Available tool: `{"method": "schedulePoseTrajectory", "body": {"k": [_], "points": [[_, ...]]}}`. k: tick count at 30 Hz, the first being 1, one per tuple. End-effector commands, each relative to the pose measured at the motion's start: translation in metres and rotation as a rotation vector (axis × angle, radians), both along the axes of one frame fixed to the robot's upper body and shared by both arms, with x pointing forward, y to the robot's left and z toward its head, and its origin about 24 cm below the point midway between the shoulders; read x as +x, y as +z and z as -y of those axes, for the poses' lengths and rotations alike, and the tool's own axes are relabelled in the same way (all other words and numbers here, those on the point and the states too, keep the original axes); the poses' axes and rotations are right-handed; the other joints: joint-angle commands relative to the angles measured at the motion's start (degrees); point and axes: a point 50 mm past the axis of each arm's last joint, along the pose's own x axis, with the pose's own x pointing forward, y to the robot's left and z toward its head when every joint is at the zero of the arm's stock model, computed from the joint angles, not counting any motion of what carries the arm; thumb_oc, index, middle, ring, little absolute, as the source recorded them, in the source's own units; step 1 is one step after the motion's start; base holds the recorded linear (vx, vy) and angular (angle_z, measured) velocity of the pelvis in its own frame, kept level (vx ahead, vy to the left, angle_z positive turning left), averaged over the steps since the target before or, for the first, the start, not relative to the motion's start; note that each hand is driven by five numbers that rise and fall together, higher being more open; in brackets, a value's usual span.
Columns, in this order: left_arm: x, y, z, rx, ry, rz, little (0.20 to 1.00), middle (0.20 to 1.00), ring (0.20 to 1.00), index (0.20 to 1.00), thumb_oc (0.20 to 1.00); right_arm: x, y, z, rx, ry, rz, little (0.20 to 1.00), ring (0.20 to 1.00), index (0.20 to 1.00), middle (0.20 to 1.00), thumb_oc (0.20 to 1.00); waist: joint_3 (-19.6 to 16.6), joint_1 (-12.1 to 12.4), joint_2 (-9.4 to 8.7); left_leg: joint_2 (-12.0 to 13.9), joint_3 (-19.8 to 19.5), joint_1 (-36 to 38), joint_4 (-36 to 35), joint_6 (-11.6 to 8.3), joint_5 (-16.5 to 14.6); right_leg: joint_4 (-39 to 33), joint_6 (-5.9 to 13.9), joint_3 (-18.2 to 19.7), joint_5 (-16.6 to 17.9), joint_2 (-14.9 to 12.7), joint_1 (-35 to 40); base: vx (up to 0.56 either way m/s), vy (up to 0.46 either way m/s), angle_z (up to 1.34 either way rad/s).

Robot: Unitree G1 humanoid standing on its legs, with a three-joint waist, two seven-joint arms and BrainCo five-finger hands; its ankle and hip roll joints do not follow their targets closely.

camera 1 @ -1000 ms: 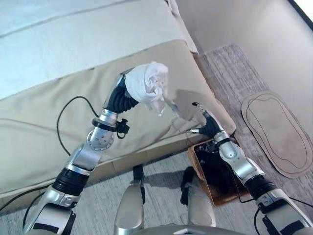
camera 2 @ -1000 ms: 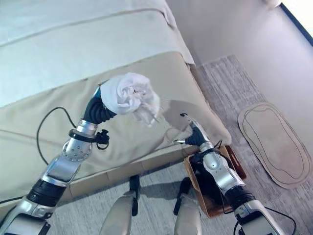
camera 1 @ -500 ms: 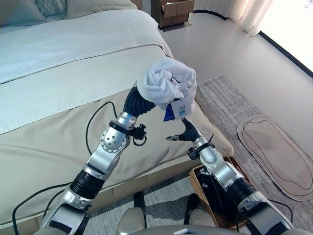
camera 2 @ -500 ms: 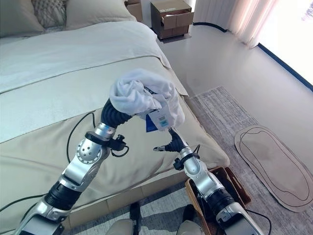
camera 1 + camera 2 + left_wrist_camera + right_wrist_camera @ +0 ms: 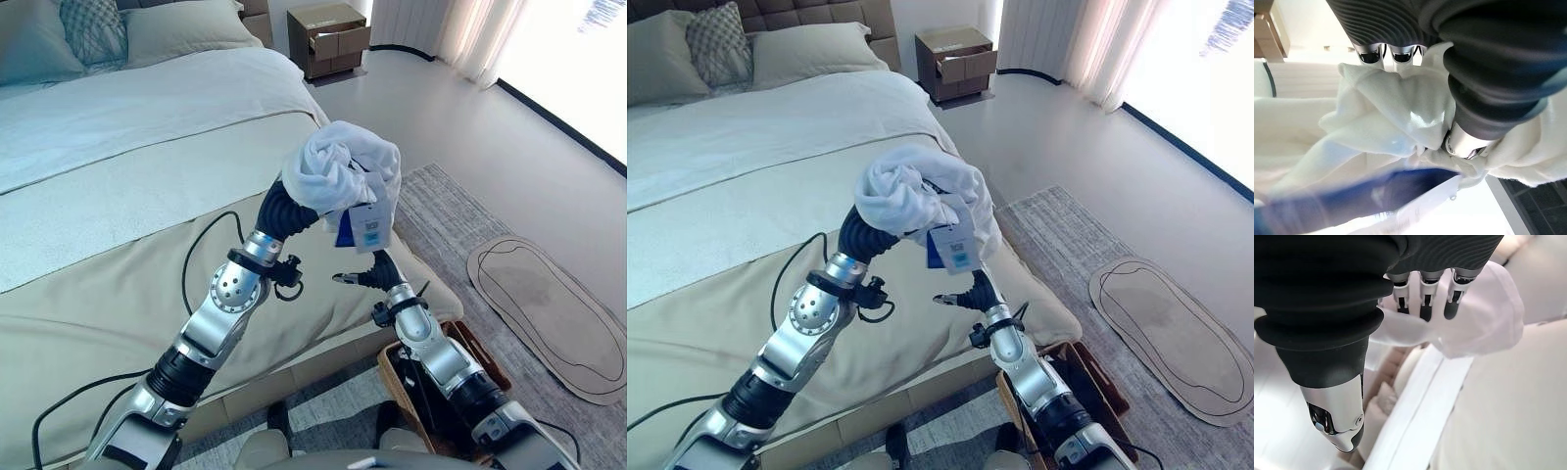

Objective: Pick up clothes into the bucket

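Holding one white garment (image 5: 343,176) up, blue-and-white tag (image 5: 361,227) dangling, print unreadable.
Left hand (image 5: 1400,54) is curled into it; right hand (image 5: 364,278) sits loosely open, empty, over the bed's corner.

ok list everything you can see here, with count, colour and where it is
white garment: one, white with a blue-and-white tag hanging from it, bunched in the left robot hand above the bed's corner
bed: one, beige cover with pale sheet, taking up the scene's left half
pillows: three, grey and beige, at the headboard
nightstand: one, brown, drawer open, beyond the bed
basket: one, brown wicker with dark inside, on the floor at the bed's corner
rug: one, grey, under the basket
mat: one, beige oval, right of the rug
curtains: pale, by the window
left robot hand: curled round the garment
right robot hand: open, just below the tag
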Motion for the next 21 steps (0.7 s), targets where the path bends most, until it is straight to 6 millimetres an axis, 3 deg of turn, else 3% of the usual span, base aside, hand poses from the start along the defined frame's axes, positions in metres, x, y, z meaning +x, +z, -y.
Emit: {"method": "schedulePoseTrajectory", "body": {"k": [1,4,9,12,14,21], "points": [[-0.005,0.017,-0.010,-0.068,0.043,0.100,0.200,0.200,0.200,0.200,0.200,-0.001,0.018,0.003,0.118,-0.017,0.063,1.000,1.000,1.000,1.000,1.000,-2.2,-0.6,-1.72,0.6,-0.5,-2.0,3.3,1.02,-3.0,1.9,3.37,-1.3,1.4,-3.2,-1.1,0.00,0.000,0.00],[-0.004,0.018,-0.021,-0.048,0.106,0.125,0.200,0.200,0.200,0.200,0.200,-0.008,0.003,0.019,0.094,-0.064,0.010,1.000,1.000,1.000,1.000,1.000,-2.4,-0.8,-1.82,0.6,-0.5,-1.9,3.2,0.99,-3.0,2.0,3.45,-1.3,1.3,-3.1,-0.9,0.00,0.000,0.00],[0.000,0.017,-0.033,-0.032,0.195,0.136,0.200,0.200,0.200,0.200,0.200,-0.007,0.023,0.038,0.097,-0.165,0.109,1.000,1.000,1.000,1.000,1.000,-2.8,-1.2,-2.03,0.7,-0.4,-1.4,3.0,1.03,-3.2,2.1,3.53,-1.4,1.1,-3.1,-0.7,0.01,-0.002,-0.01],[-0.001,0.010,-0.040,-0.021,0.238,0.114,0.200,0.200,0.200,0.200,0.200,-0.009,0.054,0.042,0.114,-0.170,0.262,1.000,1.000,1.000,1.000,1.000,-3.2,-1.0,-2.24,0.7,-0.3,-1.1,2.9,1.04,-3.2,2.0,3.53,-1.3,1.0,-2.9,-0.5,0.00,0.000,0.00],[-0.001,0.007,-0.039,-0.042,0.228,0.102,0.200,0.200,0.200,0.200,0.200,-0.006,0.045,0.050,0.140,-0.221,0.233,1.000,1.000,1.000,1.000,1.000,-3.4,-1.0,-2.24,0.7,-0.3,-0.9,2.7,1.07,-3.2,2.0,3.49,-1.3,0.9,-2.9,-0.3,0.00,0.000,0.00],[-0.004,0.007,-0.034,-0.064,0.162,0.086,0.200,0.200,0.200,0.200,0.200,0.003,0.055,0.036,0.177,-0.136,0.250,1.000,1.000,1.000,1.000,1.000,-3.5,-0.4,-2.24,0.7,-0.6,-0.7,2.6,1.08,-3.2,1.9,3.28,-1.4,0.9,-2.7,0.0,0.00,0.000,0.00]]}}
